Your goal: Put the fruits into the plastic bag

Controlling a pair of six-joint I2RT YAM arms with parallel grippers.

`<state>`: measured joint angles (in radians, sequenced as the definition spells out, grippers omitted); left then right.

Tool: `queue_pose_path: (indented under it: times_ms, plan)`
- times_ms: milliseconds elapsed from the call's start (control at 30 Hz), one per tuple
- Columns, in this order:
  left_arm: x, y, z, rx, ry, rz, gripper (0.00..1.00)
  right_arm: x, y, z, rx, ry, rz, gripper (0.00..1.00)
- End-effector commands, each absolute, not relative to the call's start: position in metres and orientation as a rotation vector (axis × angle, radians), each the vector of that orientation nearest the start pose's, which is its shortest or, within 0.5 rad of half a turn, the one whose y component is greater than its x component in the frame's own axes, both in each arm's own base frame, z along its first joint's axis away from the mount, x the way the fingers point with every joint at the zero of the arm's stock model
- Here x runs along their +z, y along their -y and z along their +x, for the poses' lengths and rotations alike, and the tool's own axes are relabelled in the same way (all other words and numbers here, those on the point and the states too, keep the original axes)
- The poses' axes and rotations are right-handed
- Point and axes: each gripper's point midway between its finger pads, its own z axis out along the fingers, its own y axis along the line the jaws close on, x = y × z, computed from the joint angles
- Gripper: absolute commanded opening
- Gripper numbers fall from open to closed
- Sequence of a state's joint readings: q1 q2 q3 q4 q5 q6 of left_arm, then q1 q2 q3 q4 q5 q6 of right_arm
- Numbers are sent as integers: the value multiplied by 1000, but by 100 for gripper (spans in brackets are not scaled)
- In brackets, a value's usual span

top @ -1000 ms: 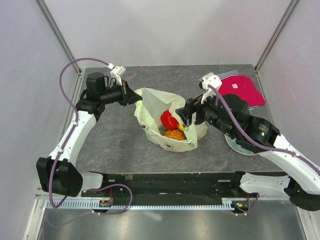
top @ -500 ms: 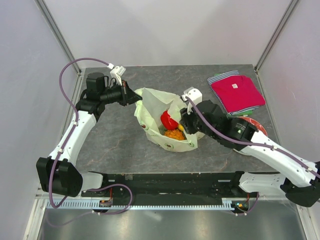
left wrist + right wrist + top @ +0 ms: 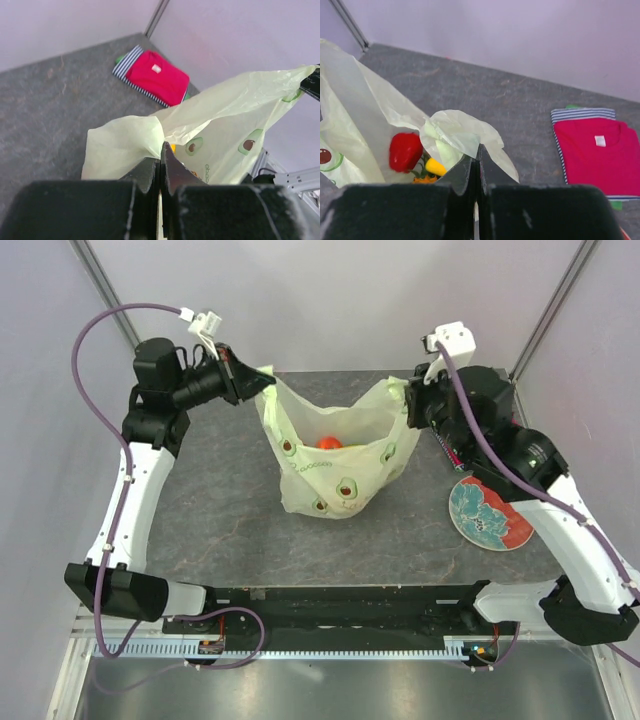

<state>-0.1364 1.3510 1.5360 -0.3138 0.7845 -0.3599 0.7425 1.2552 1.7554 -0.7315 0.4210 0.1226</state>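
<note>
The pale-green plastic bag (image 3: 335, 465), printed with avocado motifs, hangs stretched upright between my two grippers above the table. My left gripper (image 3: 256, 390) is shut on the bag's left top edge, and in the left wrist view its jaws (image 3: 161, 149) pinch the film (image 3: 125, 145). My right gripper (image 3: 406, 400) is shut on the bag's right top edge (image 3: 465, 132). The fruits lie inside the bag: a red piece (image 3: 405, 151), a yellow piece (image 3: 435, 166) and an orange one (image 3: 422, 179). From above a red-orange fruit (image 3: 330, 443) shows through the mouth.
A round teal-and-red floral plate (image 3: 490, 518) lies on the table at the right, under my right arm. A folded red shirt (image 3: 597, 150) with a striped edge lies at the back right (image 3: 157, 77). Pale enclosure walls stand round the table.
My right gripper has closed on the bag's right edge. Both arms have risen and moved apart, lifting the bag from a slumped heap into a stretched, upright hang.
</note>
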Motion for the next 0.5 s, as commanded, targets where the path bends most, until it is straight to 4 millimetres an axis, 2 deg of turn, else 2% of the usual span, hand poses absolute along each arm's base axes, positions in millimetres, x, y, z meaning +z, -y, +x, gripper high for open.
queue_pose_path:
  times_ms: [0, 100, 200, 267, 367, 400, 467]
  plan:
    - [430, 184, 357, -1120, -1717, 381, 2, 455, -179, 307, 202, -1729, -264, 0]
    - [427, 186, 358, -1143, -1728, 393, 1, 453, -181, 306, 216, -1726, -268, 0]
    - [410, 187, 367, -1145, -1763, 394, 2, 447, -183, 304, 231, -1729, -281, 0]
    - [392, 188, 371, -1148, -1794, 407, 2, 435, -184, 305, 225, -1749, -288, 0]
    - [367, 184, 377, -1111, -1841, 397, 2, 405, -191, 309, 221, -1804, -308, 0]
    - [361, 184, 377, -1105, -1851, 395, 2, 387, -194, 310, 220, -1840, -317, 0]
    - [344, 184, 375, -1114, -1883, 402, 2, 372, -198, 310, 226, -1873, -321, 0]
